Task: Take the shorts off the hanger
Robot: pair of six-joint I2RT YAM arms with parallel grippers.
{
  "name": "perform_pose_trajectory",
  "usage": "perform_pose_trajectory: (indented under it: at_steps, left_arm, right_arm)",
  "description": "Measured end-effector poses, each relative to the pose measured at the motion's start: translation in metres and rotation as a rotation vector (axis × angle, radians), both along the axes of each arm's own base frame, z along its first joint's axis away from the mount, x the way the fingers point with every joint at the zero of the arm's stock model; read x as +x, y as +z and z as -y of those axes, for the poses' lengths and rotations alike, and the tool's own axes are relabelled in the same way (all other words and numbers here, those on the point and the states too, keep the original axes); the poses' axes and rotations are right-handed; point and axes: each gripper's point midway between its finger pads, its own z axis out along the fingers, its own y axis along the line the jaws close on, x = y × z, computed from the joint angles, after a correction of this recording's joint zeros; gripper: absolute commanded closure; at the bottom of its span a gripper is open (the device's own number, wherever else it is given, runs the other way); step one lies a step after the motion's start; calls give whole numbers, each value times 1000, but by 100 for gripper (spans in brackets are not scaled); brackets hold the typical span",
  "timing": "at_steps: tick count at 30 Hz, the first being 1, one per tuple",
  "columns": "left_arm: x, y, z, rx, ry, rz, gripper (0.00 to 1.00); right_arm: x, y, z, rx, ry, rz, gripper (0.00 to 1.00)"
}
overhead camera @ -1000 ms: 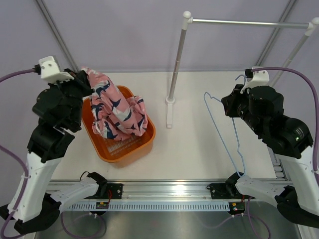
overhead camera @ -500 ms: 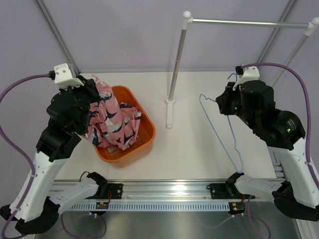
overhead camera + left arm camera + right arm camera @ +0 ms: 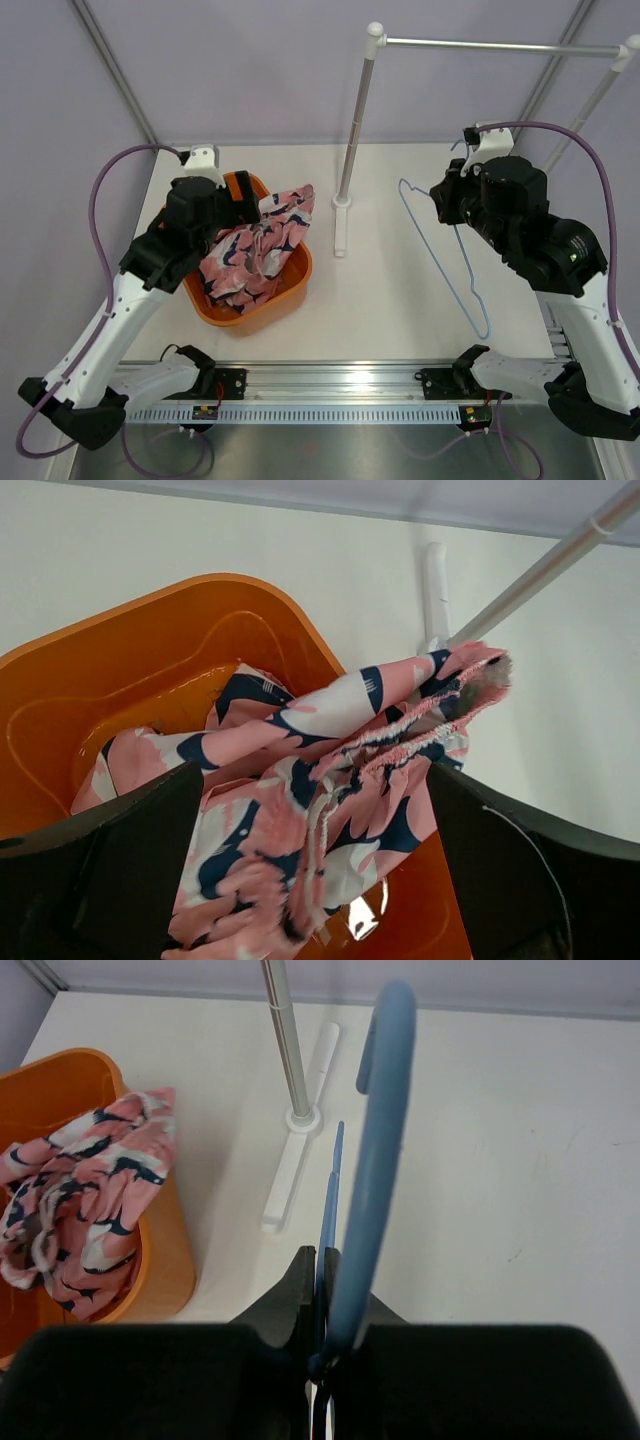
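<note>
While the left tool gapes over one shorts, the right tool grips one hanger.

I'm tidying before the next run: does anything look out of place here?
Only the shorts. They lie bunched in the basket, but one end sticks out past its far rim, toward the rail. The hanger is bare, held in the right gripper.

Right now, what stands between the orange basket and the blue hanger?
The rail's left post and white foot stand between basket and hanger; otherwise bare tabletop. The top view shows this.
</note>
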Motion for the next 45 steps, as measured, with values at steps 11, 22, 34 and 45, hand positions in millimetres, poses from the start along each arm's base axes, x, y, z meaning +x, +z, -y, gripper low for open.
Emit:
perform_pose_trajectory:
  at_steps: [11, 22, 34, 45]
  left_arm:
    - [-51, 31, -27, -72, -17, 112, 1]
    - [-91, -49, -6, -109, -211, -37, 1]
    - [-138, -61, 2, -183, -388, 11, 1]
    - [-142, -62, 5, -198, -415, 41, 1]
  right_arm:
    - [21, 1, -18, -54, 61, 37, 100]
    - [49, 20, -20, -11, 137, 118, 100]
    - [114, 42, -22, 42, 216, 234, 100]
    - [191, 32, -4, 3, 101, 243, 100]
